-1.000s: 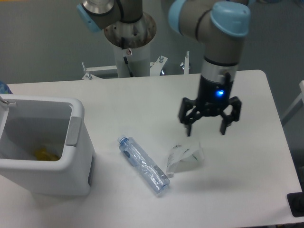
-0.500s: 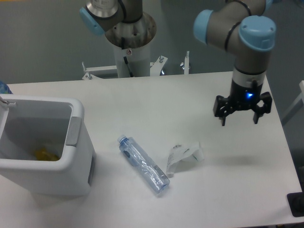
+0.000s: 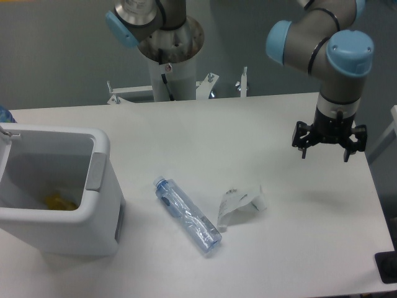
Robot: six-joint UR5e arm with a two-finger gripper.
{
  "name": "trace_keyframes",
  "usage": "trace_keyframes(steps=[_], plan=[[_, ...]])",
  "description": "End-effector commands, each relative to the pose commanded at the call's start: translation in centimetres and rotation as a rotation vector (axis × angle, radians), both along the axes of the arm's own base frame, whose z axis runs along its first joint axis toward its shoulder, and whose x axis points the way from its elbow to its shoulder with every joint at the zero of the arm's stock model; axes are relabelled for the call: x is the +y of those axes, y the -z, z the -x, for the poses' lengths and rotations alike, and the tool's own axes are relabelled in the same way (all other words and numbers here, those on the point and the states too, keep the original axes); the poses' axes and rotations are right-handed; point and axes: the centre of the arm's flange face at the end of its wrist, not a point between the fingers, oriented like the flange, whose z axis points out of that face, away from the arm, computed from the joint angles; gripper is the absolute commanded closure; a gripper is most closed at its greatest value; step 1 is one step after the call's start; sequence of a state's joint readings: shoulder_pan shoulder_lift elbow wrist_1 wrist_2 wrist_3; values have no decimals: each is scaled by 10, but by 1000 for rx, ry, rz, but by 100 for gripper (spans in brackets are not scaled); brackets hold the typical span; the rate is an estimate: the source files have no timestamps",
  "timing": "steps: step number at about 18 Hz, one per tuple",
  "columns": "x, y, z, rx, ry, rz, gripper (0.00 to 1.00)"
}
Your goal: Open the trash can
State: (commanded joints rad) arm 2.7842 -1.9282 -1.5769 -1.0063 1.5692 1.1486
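Observation:
The trash can (image 3: pixel 93 230) is a large white boxy bin at the left edge of the table. Its top stands open and I see into it; something yellow (image 3: pixel 57 202) lies at the bottom. Its grey push tab (image 3: pixel 95 171) shows on the right rim. The lid itself is mostly out of view at the left. My gripper (image 3: pixel 325 153) hangs open and empty above the table's right side, far from the bin.
A clear plastic bottle (image 3: pixel 187 216) lies on its side in the middle of the table. A crumpled white wrapper (image 3: pixel 240 203) lies just right of it. The arm's base column (image 3: pixel 170 56) stands behind the table's far edge.
My gripper has moved right and a little farther back, away from the wrapper toward the table's right edge. The bin, bottle and wrapper have not moved.

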Motion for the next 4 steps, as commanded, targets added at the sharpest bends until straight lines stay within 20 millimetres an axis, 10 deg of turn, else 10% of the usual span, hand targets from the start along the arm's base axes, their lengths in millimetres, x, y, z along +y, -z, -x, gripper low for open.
trace_keyframes(steps=[4], plan=[[-1,4,-2,-3,24,14,0]])
